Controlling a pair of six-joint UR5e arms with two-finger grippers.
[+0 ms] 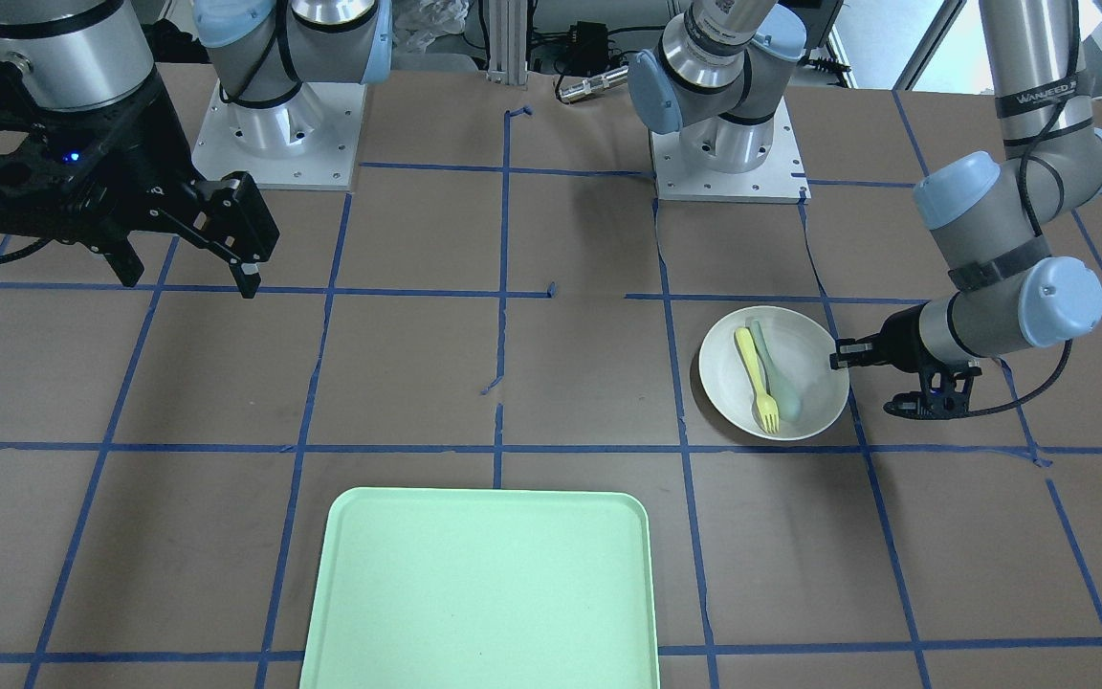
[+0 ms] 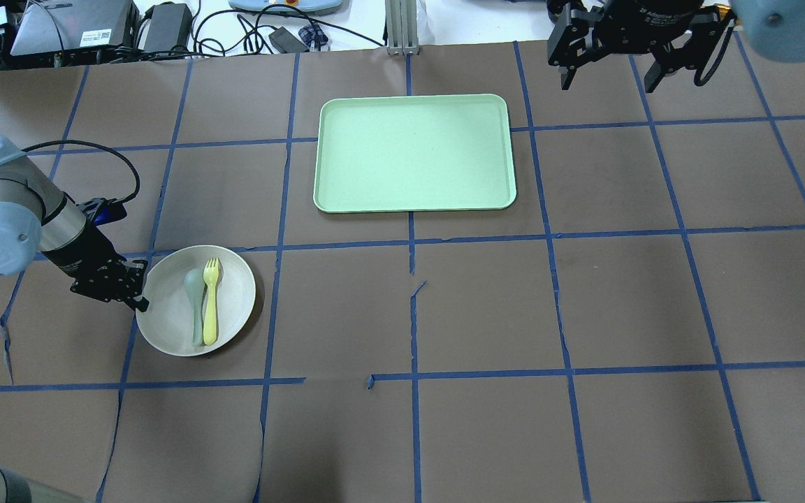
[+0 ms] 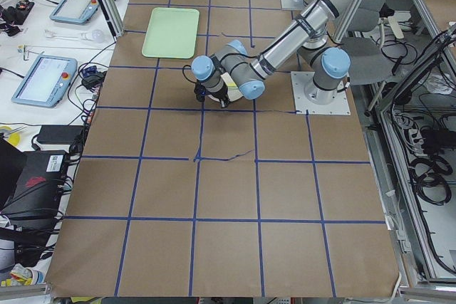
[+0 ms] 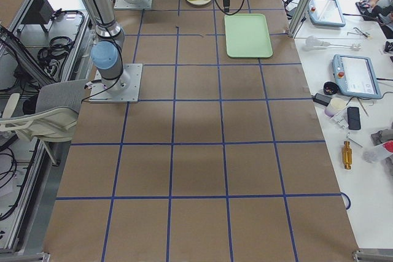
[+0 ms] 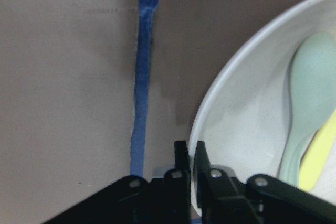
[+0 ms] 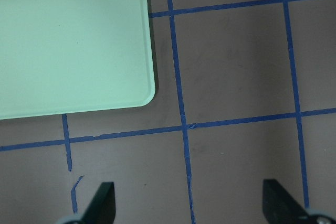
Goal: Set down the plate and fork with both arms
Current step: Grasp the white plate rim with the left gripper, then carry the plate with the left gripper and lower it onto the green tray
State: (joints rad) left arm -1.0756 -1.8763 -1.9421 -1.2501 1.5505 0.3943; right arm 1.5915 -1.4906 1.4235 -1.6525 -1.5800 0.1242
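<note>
The off-white plate (image 1: pixel 814 368) lies on the brown table, on my left side (image 2: pixel 235 286). The yellow fork (image 1: pixel 755 368) and a pale grey-green spoon (image 1: pixel 778 373) lie side by side in it. My left gripper (image 1: pixel 838 356) is low at the plate's outer edge. In the left wrist view its two fingers (image 5: pixel 181 161) stand close together with the plate's rim (image 5: pixel 247 108) between them, shut on it. My right gripper (image 2: pixel 608 70) is open and empty, high above the table beside the tray's right end.
A mint-green rectangular tray (image 2: pixel 413 154) lies at the middle of the far side; its corner shows in the right wrist view (image 6: pixel 68 45). Blue tape lines grid the brown table. Cables and devices sit past the far edge.
</note>
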